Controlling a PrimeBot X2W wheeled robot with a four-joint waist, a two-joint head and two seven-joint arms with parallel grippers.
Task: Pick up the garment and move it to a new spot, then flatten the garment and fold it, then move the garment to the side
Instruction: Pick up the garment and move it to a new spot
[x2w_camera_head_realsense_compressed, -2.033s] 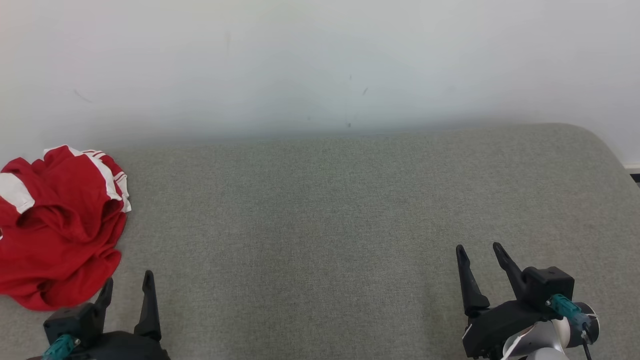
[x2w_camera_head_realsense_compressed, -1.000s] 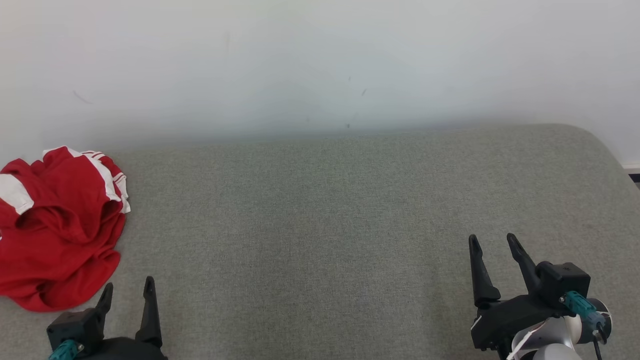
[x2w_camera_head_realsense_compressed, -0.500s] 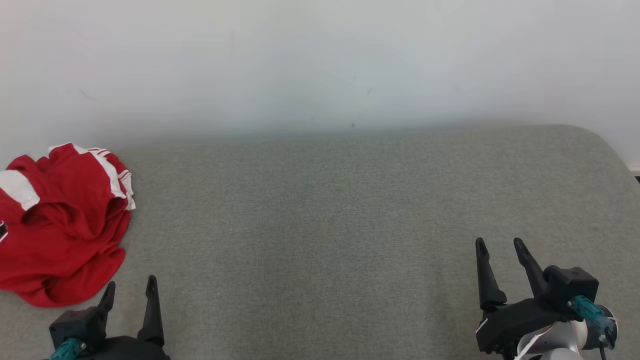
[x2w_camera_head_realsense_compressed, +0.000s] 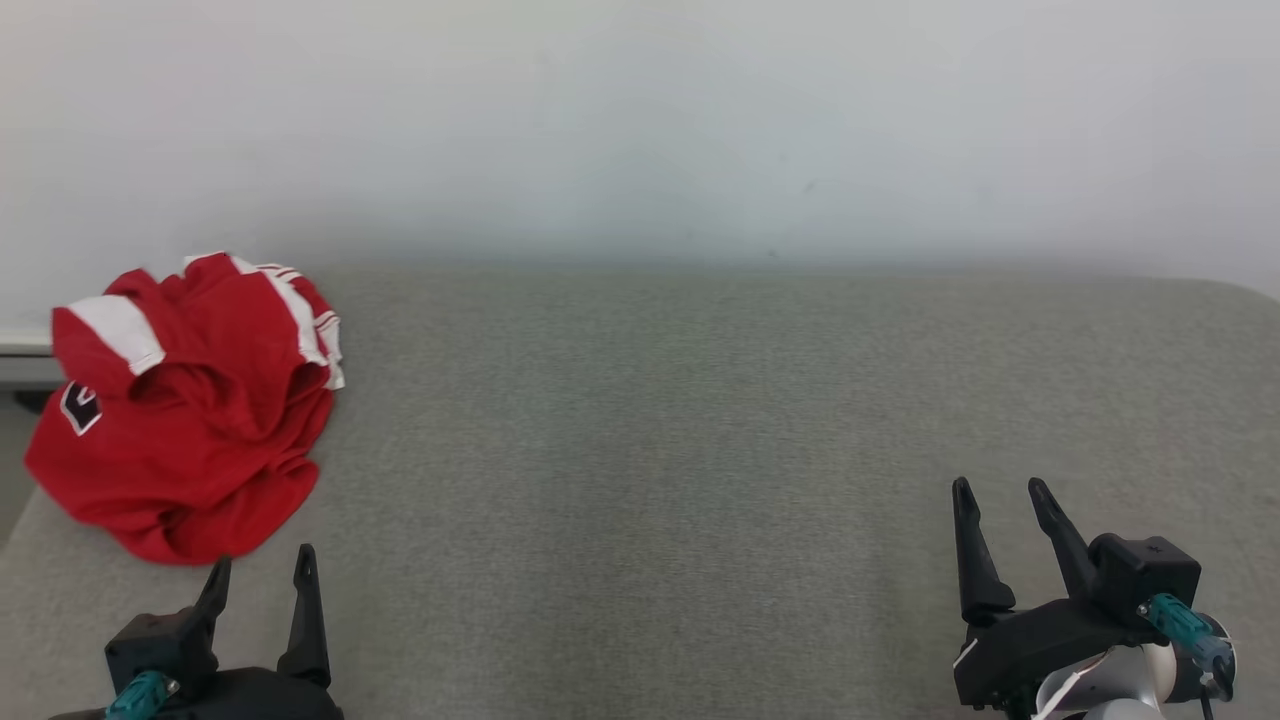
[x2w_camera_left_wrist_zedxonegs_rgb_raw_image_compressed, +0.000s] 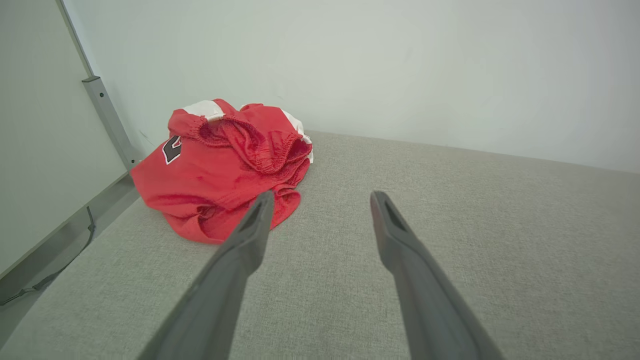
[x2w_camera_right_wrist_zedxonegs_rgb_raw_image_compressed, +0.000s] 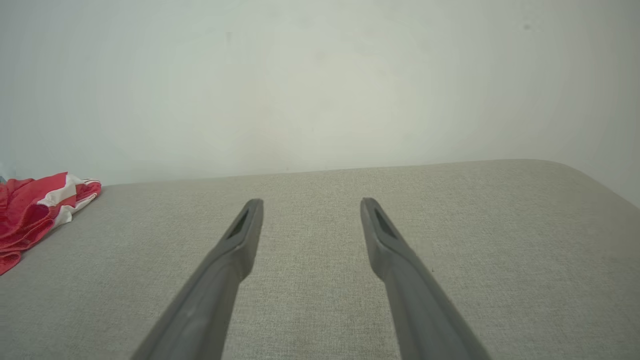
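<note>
The garment (x2w_camera_head_realsense_compressed: 190, 410) is a crumpled red piece with white stripes and a black-and-white patch, heaped at the far left of the grey padded surface (x2w_camera_head_realsense_compressed: 650, 420). It also appears in the left wrist view (x2w_camera_left_wrist_zedxonegs_rgb_raw_image_compressed: 225, 165) and at the left edge of the right wrist view (x2w_camera_right_wrist_zedxonegs_rgb_raw_image_compressed: 35, 210). My left gripper (x2w_camera_head_realsense_compressed: 262, 570) is open near the front edge, just short of the garment's near hem and apart from it. My right gripper (x2w_camera_head_realsense_compressed: 1000, 487) stands open at the lower right, empty, far from the garment.
A pale wall (x2w_camera_head_realsense_compressed: 640, 130) rises behind the surface. Left of the surface there is a grey metal frame post (x2w_camera_left_wrist_zedxonegs_rgb_raw_image_compressed: 107, 117) and a gap to the floor with a cable (x2w_camera_left_wrist_zedxonegs_rgb_raw_image_compressed: 55, 270). The surface's right end is rounded (x2w_camera_right_wrist_zedxonegs_rgb_raw_image_compressed: 590, 185).
The camera has swung left, so the garment sits further right and higher in the picture. Both grippers stay open; the right one drifted slightly right over the two seconds.
</note>
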